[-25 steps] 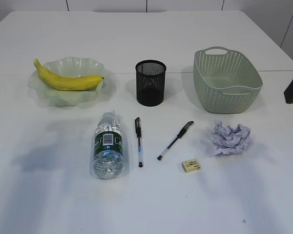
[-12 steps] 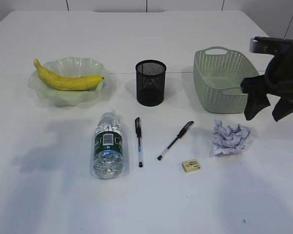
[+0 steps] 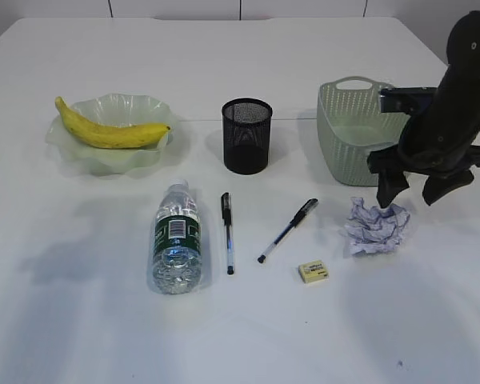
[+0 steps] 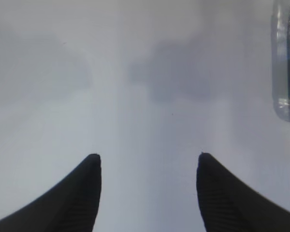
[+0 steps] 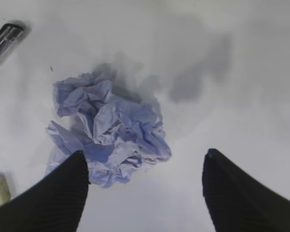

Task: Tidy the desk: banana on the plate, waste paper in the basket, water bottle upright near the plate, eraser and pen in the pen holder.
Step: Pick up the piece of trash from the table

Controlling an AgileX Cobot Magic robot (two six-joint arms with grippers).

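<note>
Right gripper [image 3: 414,193], jaws spread and empty, hangs above the paper [image 3: 376,227] near the table's right edge, its arm hiding part of the basket [image 3: 344,128]. Left gripper [image 4: 149,166] is open over bare table; only its fingertips show. Bottle [image 4: 286,58] is cut off at frame edge.

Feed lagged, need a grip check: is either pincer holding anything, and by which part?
Nothing held. Right pincer is open above the paper; left pincer is open over bare table.
</note>
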